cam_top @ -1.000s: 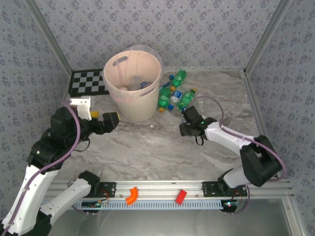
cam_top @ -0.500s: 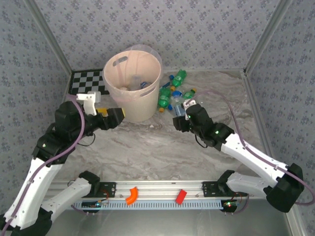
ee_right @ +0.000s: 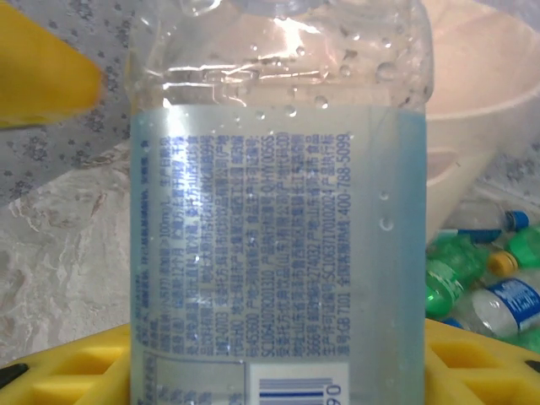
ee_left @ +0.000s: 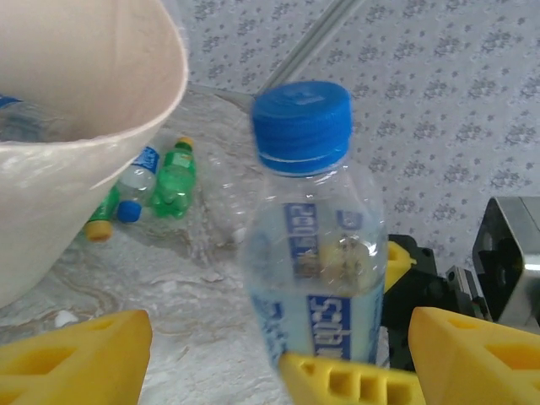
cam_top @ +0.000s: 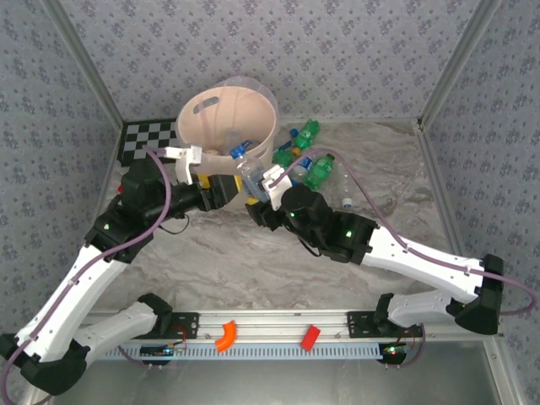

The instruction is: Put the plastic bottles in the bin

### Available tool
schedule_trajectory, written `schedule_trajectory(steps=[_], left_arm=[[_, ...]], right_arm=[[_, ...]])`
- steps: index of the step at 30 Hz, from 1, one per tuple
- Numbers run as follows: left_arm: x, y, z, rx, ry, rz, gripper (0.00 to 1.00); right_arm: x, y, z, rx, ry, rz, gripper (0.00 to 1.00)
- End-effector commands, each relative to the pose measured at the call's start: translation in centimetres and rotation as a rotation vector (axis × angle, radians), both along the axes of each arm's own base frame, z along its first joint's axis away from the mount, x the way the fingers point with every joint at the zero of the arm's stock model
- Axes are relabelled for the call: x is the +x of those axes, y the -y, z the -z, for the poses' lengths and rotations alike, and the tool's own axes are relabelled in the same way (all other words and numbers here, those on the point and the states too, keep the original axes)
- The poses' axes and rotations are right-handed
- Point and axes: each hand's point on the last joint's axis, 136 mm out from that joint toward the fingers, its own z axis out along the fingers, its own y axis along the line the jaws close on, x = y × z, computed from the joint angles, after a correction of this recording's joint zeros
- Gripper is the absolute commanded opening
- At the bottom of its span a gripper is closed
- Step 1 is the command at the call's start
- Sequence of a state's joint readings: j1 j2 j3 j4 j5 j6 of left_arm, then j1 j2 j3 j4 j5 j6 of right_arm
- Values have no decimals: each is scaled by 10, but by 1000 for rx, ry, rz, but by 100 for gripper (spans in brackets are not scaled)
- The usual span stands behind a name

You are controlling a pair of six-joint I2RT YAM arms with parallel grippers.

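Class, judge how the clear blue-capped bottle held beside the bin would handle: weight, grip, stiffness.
The clear bottle looks almost empty, so it is probably light. Droplets on its smooth wall suggest it may slip. Its thin plastic would likely dent under a hard squeeze.

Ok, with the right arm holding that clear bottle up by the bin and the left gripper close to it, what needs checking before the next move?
1. Right gripper shut on the clear bottle: ok, its yellow fingers clamp the lower body.
2. Left gripper open: ok, its fingers are spread wide either side of the bottle, not touching it.
3. Blue cap on: ok.
4. Bottle above the bin opening: not ok, it stands upright beside the rim.
5. Room in the bin: ok, the inner wall is mostly bare.
6. Green bottles on the table out of the way: ok, they lie beyond the bottle.
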State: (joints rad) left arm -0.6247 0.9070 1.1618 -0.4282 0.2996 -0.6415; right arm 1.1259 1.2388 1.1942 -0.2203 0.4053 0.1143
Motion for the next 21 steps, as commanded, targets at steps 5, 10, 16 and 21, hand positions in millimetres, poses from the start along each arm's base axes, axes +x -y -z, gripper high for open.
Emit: schedule_trajectory(steps=[5,10,16,21], left_arm=[[0,16,-20,-36,78,26,79],[4,21,-17,-26,76,23,79],[8,20,-18,-17,87,0,77],[9,23,-16,-13,89,6,72]], right_arm=[[-4,-14,-37,66,71,-23,60],[-10,-19,-41,74,80,-43,60],[-13,-22,-39,76,80,-53,60],[-13,-21,-40,75,84,-46,61]])
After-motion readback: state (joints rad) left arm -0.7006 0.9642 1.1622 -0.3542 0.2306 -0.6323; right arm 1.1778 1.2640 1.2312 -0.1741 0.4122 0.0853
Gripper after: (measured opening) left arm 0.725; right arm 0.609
